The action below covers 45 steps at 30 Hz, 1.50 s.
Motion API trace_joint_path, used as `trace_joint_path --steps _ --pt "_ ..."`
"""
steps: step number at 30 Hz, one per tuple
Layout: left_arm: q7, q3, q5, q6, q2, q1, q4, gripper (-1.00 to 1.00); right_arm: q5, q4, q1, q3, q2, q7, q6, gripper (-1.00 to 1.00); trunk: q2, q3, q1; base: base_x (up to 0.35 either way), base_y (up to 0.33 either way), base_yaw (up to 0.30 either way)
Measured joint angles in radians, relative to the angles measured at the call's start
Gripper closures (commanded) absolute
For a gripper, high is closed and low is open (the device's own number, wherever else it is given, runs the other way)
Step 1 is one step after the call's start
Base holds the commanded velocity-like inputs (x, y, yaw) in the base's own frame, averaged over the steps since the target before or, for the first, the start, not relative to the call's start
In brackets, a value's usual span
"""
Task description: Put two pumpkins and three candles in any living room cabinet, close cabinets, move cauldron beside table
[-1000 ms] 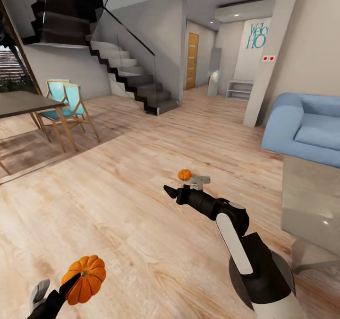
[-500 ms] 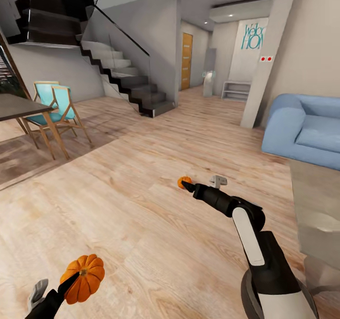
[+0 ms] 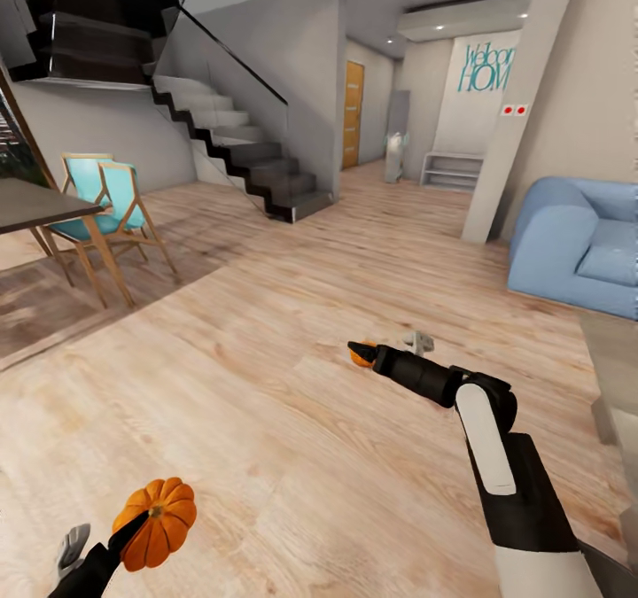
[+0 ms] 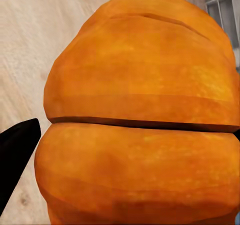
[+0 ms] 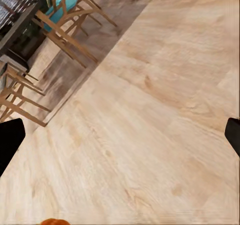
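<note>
Pale wood-plank floor (image 3: 266, 385) stretches toward a dark staircase (image 3: 239, 151) and blue sofa (image 3: 576, 248). Left tool (image 3: 133, 527) is clamped on a bright-orange ribbed pumpkin (image 3: 159, 511), low by the robot. Right tool (image 3: 361, 350), spread wide, reaches over the second small orange pumpkin (image 3: 358, 360) on the floor.

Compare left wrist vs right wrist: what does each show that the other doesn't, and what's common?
Left wrist: a held pumpkin close against the lens, with one dark fingertip beside it and pale shelving at a corner.

Right wrist: open wooden floor, the dining table with teal chairs, both spread fingertips at the picture's edges with nothing between them, and a sliver of a second pumpkin at the edge.

Both: light wood flooring, dark gripper fingers, and something orange.
</note>
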Motion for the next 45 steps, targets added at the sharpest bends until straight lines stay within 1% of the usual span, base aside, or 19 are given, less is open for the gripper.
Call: trace_joint_path --steps 2,3,4,5,10,16,20,22,23,24,25,27,28,30,31,33,35,40,45 --pt "0.000 0.000 0.002 0.000 0.000 0.000 0.000 1.00 -0.008 0.001 0.000 -0.028 -0.001 0.000 0.013 -1.00 0.000 -0.001 0.000 0.159 0.299 -0.236" --pt "0.000 0.000 0.002 0.001 0.000 0.000 0.000 1.00 -0.010 0.001 0.000 -0.034 -0.001 0.000 0.015 -1.00 0.000 -0.001 0.000 0.152 0.300 -0.271" --pt "0.000 0.000 0.003 0.001 0.001 0.000 0.000 1.00 -0.020 -0.004 0.001 -0.046 -0.002 0.000 0.031 -1.00 0.000 -0.001 0.000 0.150 0.301 -0.278" --pt "0.000 0.000 0.004 0.001 0.001 0.000 0.000 1.00 -0.030 -0.004 0.001 -0.050 -0.002 0.000 0.045 -1.00 0.000 -0.002 0.000 0.149 0.301 -0.281" --pt "0.000 0.002 0.006 0.002 0.001 0.000 0.000 1.00 -0.051 0.005 0.001 -0.057 -0.002 0.002 0.086 -1.00 0.000 -0.004 0.000 0.144 0.301 -0.284" --pt "-0.001 0.001 0.007 0.001 0.001 0.000 0.000 1.00 -0.053 0.013 0.000 -0.058 -0.001 0.001 0.091 -1.00 0.000 -0.007 0.000 0.136 0.302 -0.286" --pt "-0.003 0.001 0.009 -0.002 0.001 0.001 -0.003 1.00 -0.052 0.084 -0.006 -0.061 -0.002 0.000 0.092 -1.00 0.000 -0.009 0.000 0.148 0.295 -0.286" --pt "-0.007 0.001 0.011 -0.004 0.001 0.002 -0.004 1.00 -0.053 0.145 -0.013 -0.085 -0.003 0.001 0.093 -1.00 0.000 -0.010 0.000 0.205 0.256 -0.283" --pt "-0.009 0.002 0.011 -0.005 0.001 0.003 -0.005 1.00 -0.050 0.187 -0.021 -0.126 -0.004 0.004 0.093 -1.00 0.000 -0.011 0.000 0.235 0.235 -0.279" --pt "-0.010 0.002 0.013 -0.006 0.000 0.004 -0.006 1.00 -0.059 0.211 -0.025 -0.157 -0.005 0.006 0.094 -1.00 0.000 -0.012 0.000 0.241 0.231 -0.278" --pt "-0.011 0.002 0.013 -0.006 0.000 0.004 -0.006 1.00 -0.066 0.219 -0.026 -0.170 -0.008 0.008 0.095 -1.00 0.000 -0.012 0.000 0.243 0.230 -0.277" --pt "-0.012 0.002 0.014 -0.007 0.000 0.004 -0.007 1.00 -0.075 0.221 -0.027 -0.178 -0.020 0.010 0.102 -1.00 0.000 -0.014 0.000 0.246 0.228 -0.251" --pt "-0.014 0.002 0.014 -0.007 0.000 0.006 -0.008 1.00 -0.088 0.219 -0.027 -0.183 -0.037 0.014 0.102 -1.00 0.000 -0.015 0.000 0.248 0.226 -0.180" --pt "-0.020 0.002 0.016 -0.006 0.000 0.007 -0.016 1.00 -0.114 0.216 -0.025 -0.187 -0.052 0.017 0.102 -1.00 0.000 -0.015 0.000 0.254 0.219 -0.118" --pt "-0.026 0.002 0.018 -0.005 -0.001 0.009 -0.027 1.00 -0.151 0.215 -0.023 -0.189 -0.063 0.019 0.102 -1.00 0.000 -0.016 0.000 0.275 0.192 -0.059" --pt "-0.033 0.001 0.017 -0.006 -0.001 0.013 -0.041 1.00 -0.224 0.220 -0.020 -0.190 -0.074 0.020 0.102 -1.00 0.000 -0.016 0.000 0.289 0.170 -0.034" --pt "-0.038 0.002 0.017 -0.005 -0.001 0.019 -0.051 1.00 -0.251 0.238 -0.018 -0.189 -0.077 0.020 0.102 -1.00 0.000 -0.016 0.000 0.312 0.113 -0.017" --pt "-0.046 0.002 0.018 0.004 -0.003 0.055 -0.118 1.00 -0.276 0.323 -0.018 -0.183 -0.072 0.025 0.092 -1.00 0.000 -0.016 0.000 0.336 0.035 -0.005" --pt "-0.047 0.002 0.017 0.010 -0.004 0.066 -0.138 1.00 -0.283 0.348 -0.018 -0.188 -0.070 0.016 0.071 -1.00 0.000 -0.016 0.000 0.346 0.006 -0.002"
